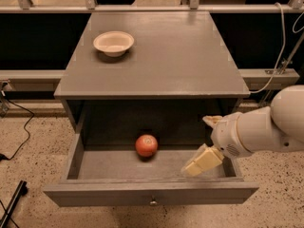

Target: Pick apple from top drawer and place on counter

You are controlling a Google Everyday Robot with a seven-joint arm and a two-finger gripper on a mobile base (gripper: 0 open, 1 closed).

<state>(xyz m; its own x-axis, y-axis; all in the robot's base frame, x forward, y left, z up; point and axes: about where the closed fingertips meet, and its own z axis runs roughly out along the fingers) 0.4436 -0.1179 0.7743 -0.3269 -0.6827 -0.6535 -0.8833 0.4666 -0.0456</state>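
Observation:
The red-orange apple [146,145] lies on the floor of the open top drawer [151,192], left of its middle. The drawer is pulled out from under the grey counter [166,61]. My gripper [203,141] hangs over the right part of the drawer, to the right of the apple and apart from it. Its two cream fingers [203,161] are spread wide, one low near the drawer's front, the other higher by the cabinet opening. It holds nothing.
A cream-white bowl [113,43] stands on the counter's back left. My white arm [266,129] comes in from the right. Dark cables [19,127] lie on the speckled floor at left, and a white cable [280,46] hangs at right.

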